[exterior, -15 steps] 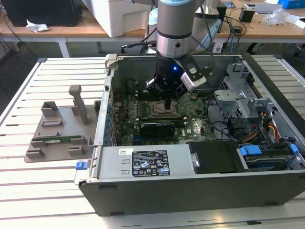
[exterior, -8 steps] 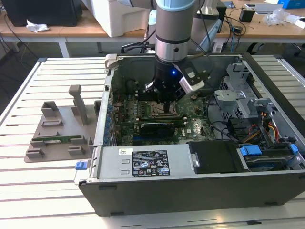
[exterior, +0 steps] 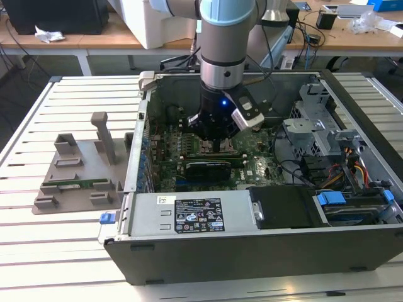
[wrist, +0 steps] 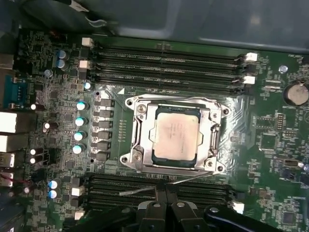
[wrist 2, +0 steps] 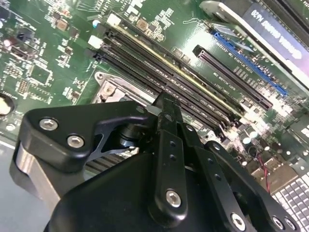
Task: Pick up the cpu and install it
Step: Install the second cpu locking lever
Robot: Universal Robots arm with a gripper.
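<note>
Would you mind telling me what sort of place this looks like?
Probably a robotics lab or workshop bench: an open computer case lies on a slatted table, wooden desks with cables stand behind, and the arm's end effector hangs over the motherboard.

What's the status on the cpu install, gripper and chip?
Gripper low inside the case, just beside the socket frame, fingers together, holding nothing. Cpu lies in the socket, square to the frame. Nothing on top of it but the metal frame over its edges.

We've got a silvery cpu (wrist: 175, 134) with green rim on a green motherboard (wrist: 270, 140), black gripper (wrist: 166, 210).
</note>
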